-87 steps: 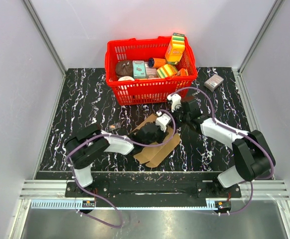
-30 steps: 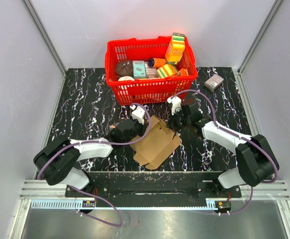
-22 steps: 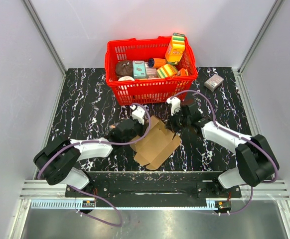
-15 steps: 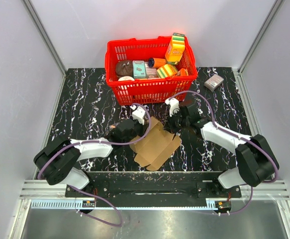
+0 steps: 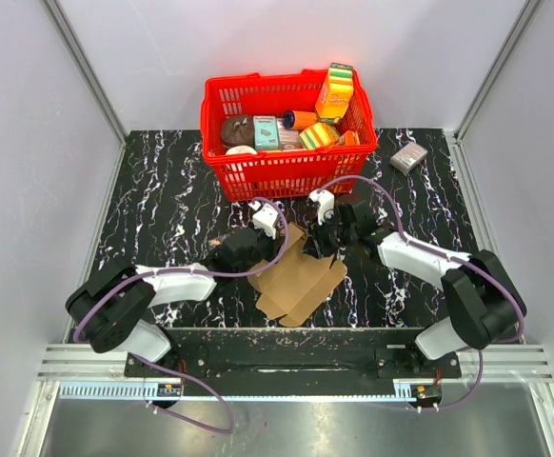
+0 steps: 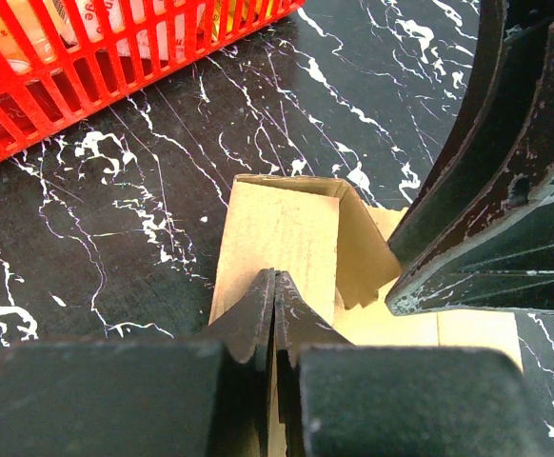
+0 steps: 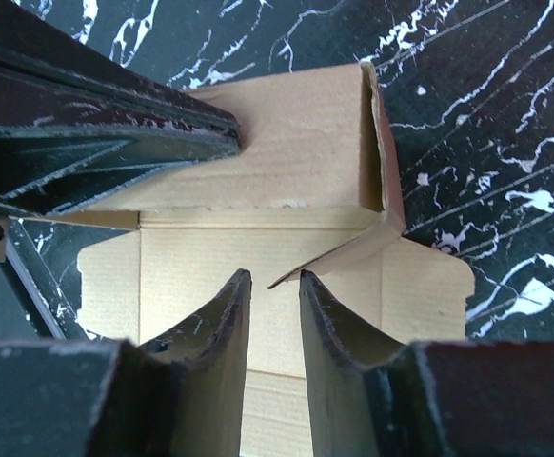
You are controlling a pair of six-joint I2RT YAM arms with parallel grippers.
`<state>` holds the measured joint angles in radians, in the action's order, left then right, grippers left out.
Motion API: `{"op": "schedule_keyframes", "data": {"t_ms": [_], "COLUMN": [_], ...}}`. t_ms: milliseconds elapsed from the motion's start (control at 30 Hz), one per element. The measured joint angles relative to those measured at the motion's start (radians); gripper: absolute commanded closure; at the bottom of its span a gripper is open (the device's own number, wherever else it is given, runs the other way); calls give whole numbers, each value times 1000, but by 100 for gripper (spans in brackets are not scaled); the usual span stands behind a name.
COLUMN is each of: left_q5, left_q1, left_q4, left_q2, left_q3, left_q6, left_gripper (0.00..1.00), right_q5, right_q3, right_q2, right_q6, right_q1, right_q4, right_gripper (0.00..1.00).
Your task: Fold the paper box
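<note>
left end effector (image 6: pixel 274 286) closed with its tips on a panel, right end effector (image 7: pixel 274 278) slightly parted around a raised flap corner, and the paper box (image 5: pixel 301 276) beneath both lies mostly flat on the worktop (image 5: pixel 163 190), so most folds look still to do.

Brown paper box (image 5: pixel 300 277) lies mostly flat, far flaps raised.

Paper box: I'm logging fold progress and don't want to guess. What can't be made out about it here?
Whether the paper box is pinched between the shut fingers of the left tool: left wrist view, the fingers hide it.
Its near part: right wrist view, cut off by the right tool and the bottom edge.
Its far flaps: top external view, both tools cover them.
</note>
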<state>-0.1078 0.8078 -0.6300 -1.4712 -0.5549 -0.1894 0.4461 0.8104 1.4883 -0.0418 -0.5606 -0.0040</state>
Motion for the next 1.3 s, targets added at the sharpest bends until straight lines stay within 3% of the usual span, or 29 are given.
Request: {"op": "schedule_keyframes", "data": {"t_ms": [233, 667, 800, 933, 1067, 1300], "left_q5": [0, 6, 7, 7, 7, 7], "left_q1": [0, 0, 0, 0, 0, 0], "left_q4": [0, 0, 0, 0, 0, 0], "left_q2": [0, 0, 0, 0, 0, 0], "left_q3": [0, 0, 0, 0, 0, 0], "left_q6": [-3, -3, -3, -3, -3, -3], "left_gripper": [100, 100, 100, 100, 100, 100], "right_q5": [53, 124, 111, 46, -78, -323], "right_q3": [0, 0, -20, -56, -78, -76], "right_q2": [40, 83, 26, -82, -154, -107], "right_q6": [-20, -30, -18, -8, -7, 23], "right_q1": [-1, -2, -2, -2, -3, -2], "right_q4": [80, 167, 165, 165, 158, 77], "right_gripper": [57, 50, 37, 30, 30, 30]}}
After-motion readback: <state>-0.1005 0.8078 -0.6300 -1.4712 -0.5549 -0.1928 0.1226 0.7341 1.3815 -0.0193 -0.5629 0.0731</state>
